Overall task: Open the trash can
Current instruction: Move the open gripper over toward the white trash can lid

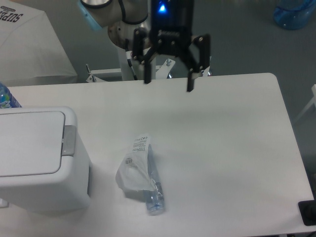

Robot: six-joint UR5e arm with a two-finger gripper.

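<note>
One lidded trash can (39,158) sits unmarked (no readable label), well apart from the spread, empty tool (168,85).

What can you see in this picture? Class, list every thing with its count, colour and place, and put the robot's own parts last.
trash can: one, white with a grey push-button strip, lid shut, front left of the table.
plastic bottle: one, clear with a white wrapper, lying on its side near the table's front middle.
table: one, white, fills most of the view.
blue-capped bottle: one, partly cut off at the left edge behind the trash can.
blue container: one, on the floor at top right.
white cloth with lettering: one, top left.
black object: one, at the right edge, too cropped to identify.
arm base: one, white and silver, behind the table.
gripper: one, black, open, above the table's far edge.
</note>
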